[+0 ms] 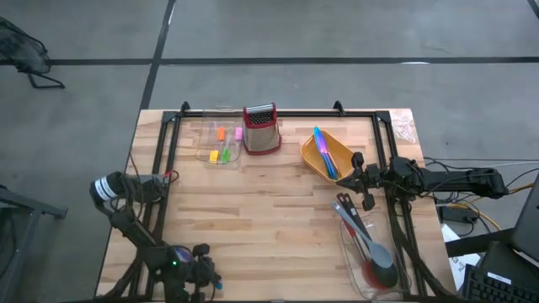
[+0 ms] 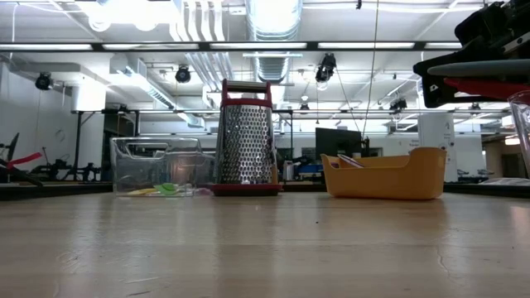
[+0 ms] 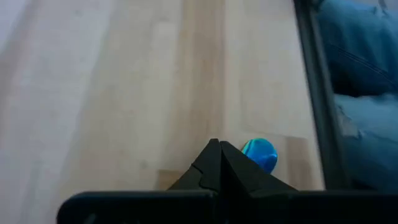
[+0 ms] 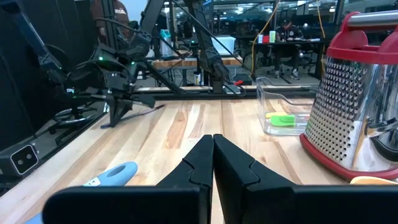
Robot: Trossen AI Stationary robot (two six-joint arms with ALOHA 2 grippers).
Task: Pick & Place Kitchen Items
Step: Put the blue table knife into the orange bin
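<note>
Slim blue and purple utensils [image 1: 324, 151] lie in the orange tray [image 1: 313, 165] at the far right. One blue handle shows in the right wrist view [image 4: 115, 174]. Small orange, yellow, pink and green pieces [image 1: 222, 145] lie in a clear bin [image 1: 206, 135] at the far left; the green one also shows in the right wrist view [image 4: 281, 119]. Long black and grey spoons [image 1: 364, 240] lie in a clear bin [image 1: 347, 252] at the near right. My right gripper [image 1: 352, 178] [image 4: 212, 142] is shut and empty, just right of the tray, pointing toward the table's left. My left gripper [image 1: 209, 273] [image 3: 217, 148] is shut on a slim blue utensil at the near left edge.
The red-topped steel grater [image 1: 262, 128] [image 2: 245, 136] stands upright at the far middle, between the clear bin and the tray [image 2: 383, 175]. A black frame [image 1: 278, 114] runs along the far edge and both sides. The held utensil's blue round end shows beside my left fingers.
</note>
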